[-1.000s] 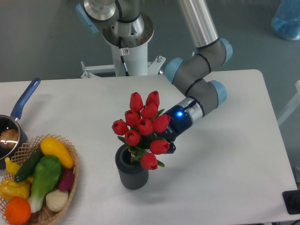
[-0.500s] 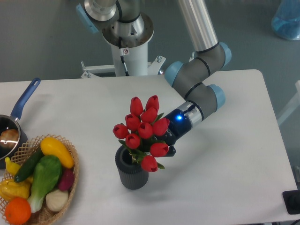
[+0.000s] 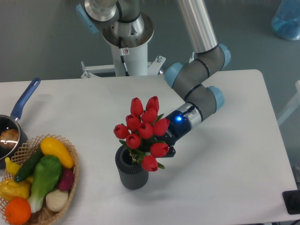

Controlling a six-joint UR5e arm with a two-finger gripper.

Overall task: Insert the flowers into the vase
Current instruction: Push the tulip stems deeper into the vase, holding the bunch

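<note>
wicker basket (image 3: 70, 180) of vegetables, blue-handled pan (image 3: 16, 123) at table's (image 3: 234, 154) left

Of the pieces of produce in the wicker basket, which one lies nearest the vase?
The dark purple piece at the basket's right edge; the yellow squash and orange sit farther from the vase.

The arm (image 3: 197, 28) is a smooth silver tube with grey joint housings capped in light blue (image 3: 226, 54). Its base (image 3: 126, 28) is a brushed metal disc on a white pedestal, with a thin black cable and a small red-and-white sticker on the front. The wrist section (image 3: 187, 117) is silver with a dark ring, and a blue light (image 3: 178, 118) glows on the black body beyond it.
</note>
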